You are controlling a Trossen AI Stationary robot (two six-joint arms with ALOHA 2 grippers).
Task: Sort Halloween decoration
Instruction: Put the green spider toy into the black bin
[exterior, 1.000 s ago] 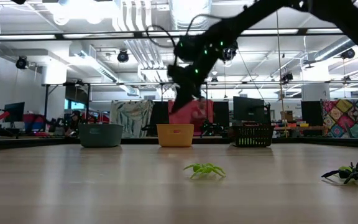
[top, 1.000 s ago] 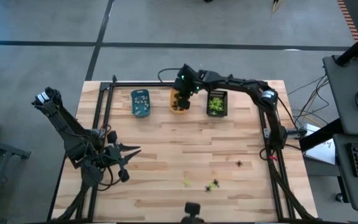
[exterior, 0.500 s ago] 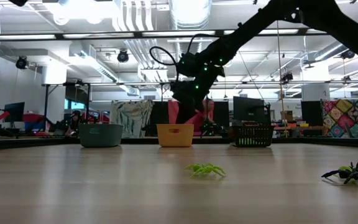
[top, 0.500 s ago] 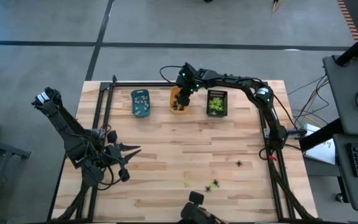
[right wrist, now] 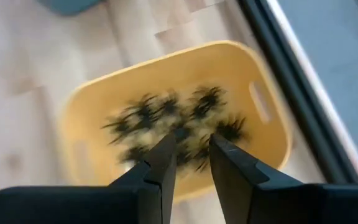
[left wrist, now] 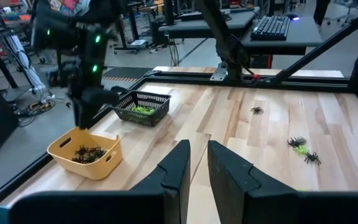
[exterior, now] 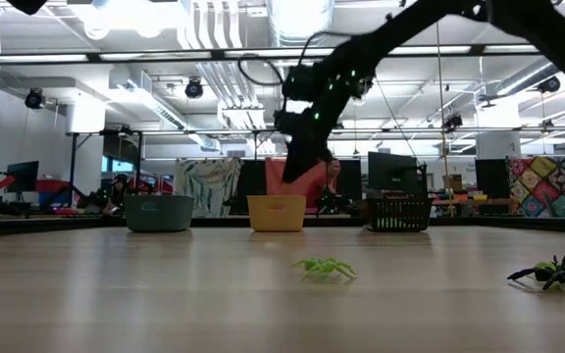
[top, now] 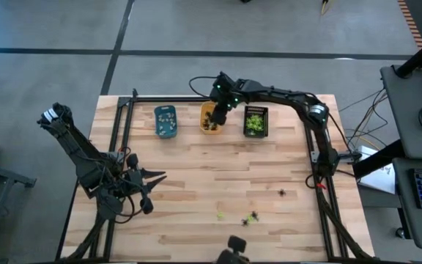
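My right gripper (right wrist: 193,144) hangs open over the orange tray (top: 205,126) at the table's far edge, fingers slanting down. Several black spider figures (right wrist: 160,115) lie in that tray. Whether the dark figure just past the fingertips is in the tray or in the air, I cannot tell. Loose decorations lie on the wood near the front: a black spider (top: 281,193), a green one (top: 220,215) and a green-and-black cluster (top: 251,218). My left gripper (left wrist: 198,149) waits above the table's near left part, a narrow gap between its fingers and nothing in it.
A blue tray (top: 165,121) holding pale figures stands left of the orange one, and a black basket (top: 255,122) with green figures stands right of it. A black frame rail (top: 174,97) runs along the far edge. A person in red (exterior: 307,181) stands in the room behind.
My right gripper has shifted a little toward the table's right edge while staying over the orange tray, and its wrist has rolled somewhat. The loose figures on the wood have not moved.
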